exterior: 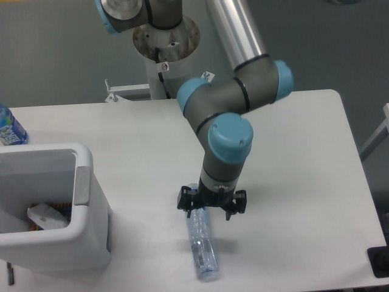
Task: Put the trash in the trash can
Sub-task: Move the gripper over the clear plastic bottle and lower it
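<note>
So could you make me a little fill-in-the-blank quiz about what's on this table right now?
1. The gripper is spread open over the upper end of the crushed ____, which lies on the table.
2. The crumpled wrapper is already inside the white ____.
3. An uncrushed bottle with a bright blue label stands at the table's far ____ edge in the camera view.

Missing words: bottle; trash can; left
</note>
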Robot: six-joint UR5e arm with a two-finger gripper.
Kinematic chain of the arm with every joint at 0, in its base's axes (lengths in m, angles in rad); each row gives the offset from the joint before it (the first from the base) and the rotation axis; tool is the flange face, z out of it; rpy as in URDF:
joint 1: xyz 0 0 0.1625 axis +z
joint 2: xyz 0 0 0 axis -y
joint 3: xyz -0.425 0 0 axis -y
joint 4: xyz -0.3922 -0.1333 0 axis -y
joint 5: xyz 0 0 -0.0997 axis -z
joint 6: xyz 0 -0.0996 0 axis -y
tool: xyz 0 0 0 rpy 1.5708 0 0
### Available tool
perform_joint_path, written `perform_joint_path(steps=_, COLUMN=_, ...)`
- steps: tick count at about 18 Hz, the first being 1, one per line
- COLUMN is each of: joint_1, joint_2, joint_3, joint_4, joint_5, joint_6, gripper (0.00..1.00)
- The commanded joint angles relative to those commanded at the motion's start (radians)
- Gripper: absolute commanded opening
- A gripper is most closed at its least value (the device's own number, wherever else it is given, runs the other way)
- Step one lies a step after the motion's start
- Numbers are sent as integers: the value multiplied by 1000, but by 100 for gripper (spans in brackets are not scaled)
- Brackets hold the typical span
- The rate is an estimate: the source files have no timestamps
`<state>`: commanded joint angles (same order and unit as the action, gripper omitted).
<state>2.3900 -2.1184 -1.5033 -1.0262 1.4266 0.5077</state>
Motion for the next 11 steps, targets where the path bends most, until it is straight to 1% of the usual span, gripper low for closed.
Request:
perform_joint_path(steps=6, joint_1=-11, joint_2=-28, joint_3=2, joint_4=6, joint_5=2, joint_6=11, gripper=100)
perform_joint_path(steps=10, joint_1=-14, joint_2=-48, joint_3=3, joint_4=64, joint_5=41, joint_6=15, gripper=100)
perform_joint_path(steps=11, joint_1=-14, joint_2=-48, joint_3=3, joint_4=64, joint_5=44, joint_6=15, gripper=100)
